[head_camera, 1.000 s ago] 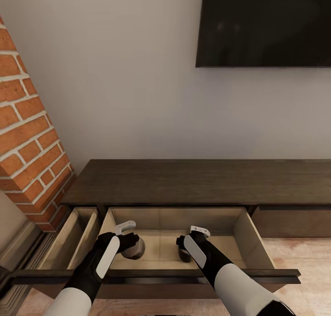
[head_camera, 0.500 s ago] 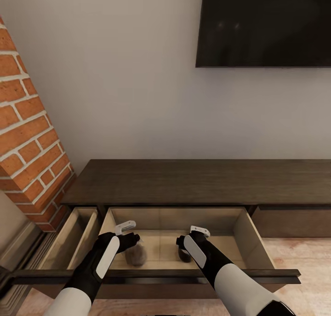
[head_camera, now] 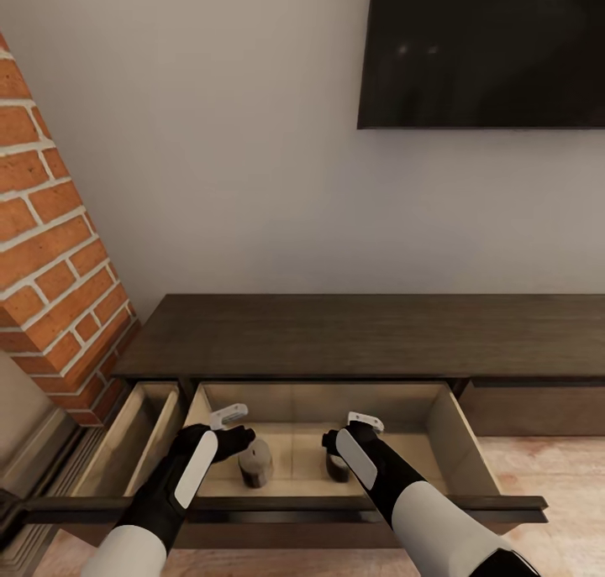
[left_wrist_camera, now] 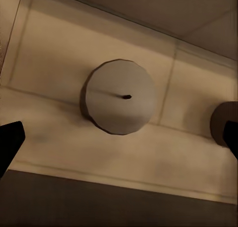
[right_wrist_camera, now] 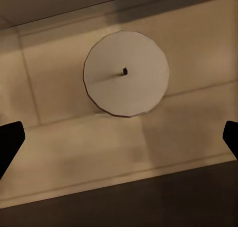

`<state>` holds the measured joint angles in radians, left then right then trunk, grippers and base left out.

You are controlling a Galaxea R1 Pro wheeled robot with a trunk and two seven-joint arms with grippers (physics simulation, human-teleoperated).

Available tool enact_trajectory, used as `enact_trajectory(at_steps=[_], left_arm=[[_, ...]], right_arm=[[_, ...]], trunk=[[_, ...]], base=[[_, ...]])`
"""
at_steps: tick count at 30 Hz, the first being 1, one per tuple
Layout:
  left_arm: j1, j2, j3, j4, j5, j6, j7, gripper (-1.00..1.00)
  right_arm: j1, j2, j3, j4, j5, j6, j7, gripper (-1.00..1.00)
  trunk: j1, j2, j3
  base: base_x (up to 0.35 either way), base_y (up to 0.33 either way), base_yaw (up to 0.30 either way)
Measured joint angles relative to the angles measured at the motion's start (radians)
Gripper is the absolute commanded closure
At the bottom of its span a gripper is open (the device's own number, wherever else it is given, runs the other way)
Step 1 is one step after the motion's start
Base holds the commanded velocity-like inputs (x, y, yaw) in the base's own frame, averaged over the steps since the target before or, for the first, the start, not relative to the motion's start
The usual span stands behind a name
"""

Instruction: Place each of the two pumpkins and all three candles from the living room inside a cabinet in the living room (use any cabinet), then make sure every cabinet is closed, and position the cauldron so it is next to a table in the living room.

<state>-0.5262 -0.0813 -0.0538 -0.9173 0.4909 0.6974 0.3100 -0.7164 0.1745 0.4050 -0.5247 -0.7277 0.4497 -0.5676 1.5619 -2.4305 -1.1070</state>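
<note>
Both fingers spread wide above candles (head_camera: pixel 255 462) in cabinet (head_camera: pixel 353 333) drawer.

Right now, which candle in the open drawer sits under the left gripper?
The candle toward the brick-column side of the middle drawer, standing upright just below the open left gripper. The other candle stands apart, under the right gripper.

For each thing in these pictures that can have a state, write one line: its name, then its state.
Middle drawer: pulled open.
Left drawer: pulled open.
Left candle: upright on the drawer floor, released.
Right candle: upright, released.
Left gripper: open.
Right gripper: open.
</note>
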Motion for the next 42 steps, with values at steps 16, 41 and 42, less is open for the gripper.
enact_trajectory(at_steps=[16, 41, 42], left_arm=[[0.0, 0.003, 0.002, 0.0, 0.021, 0.028, 0.0, -1.0], [0.0, 0.002, 0.003, 0.0, 0.022, 0.029, 0.001, -1.0], [0.0, 0.002, 0.003, 0.0, 0.022, 0.029, 0.001, -1.0]], right_arm=[[0.001, 0.0, 0.0, -0.014, -0.003, 0.006, 0.003, -1.0], [0.002, 0.0, -0.001, -0.07, -0.011, 0.008, 0.003, -1.0], [0.002, 0.0, -0.001, -0.07, -0.01, 0.008, 0.003, -1.0]], trunk=[[-0.061, 0.112, 0.05], [-0.157, 0.287, 0.128], [-0.161, 0.294, 0.132]], base=[[-0.054, 0.0, 0.0], [-0.045, 0.0, 0.0], [-0.002, 0.0, 0.0]])
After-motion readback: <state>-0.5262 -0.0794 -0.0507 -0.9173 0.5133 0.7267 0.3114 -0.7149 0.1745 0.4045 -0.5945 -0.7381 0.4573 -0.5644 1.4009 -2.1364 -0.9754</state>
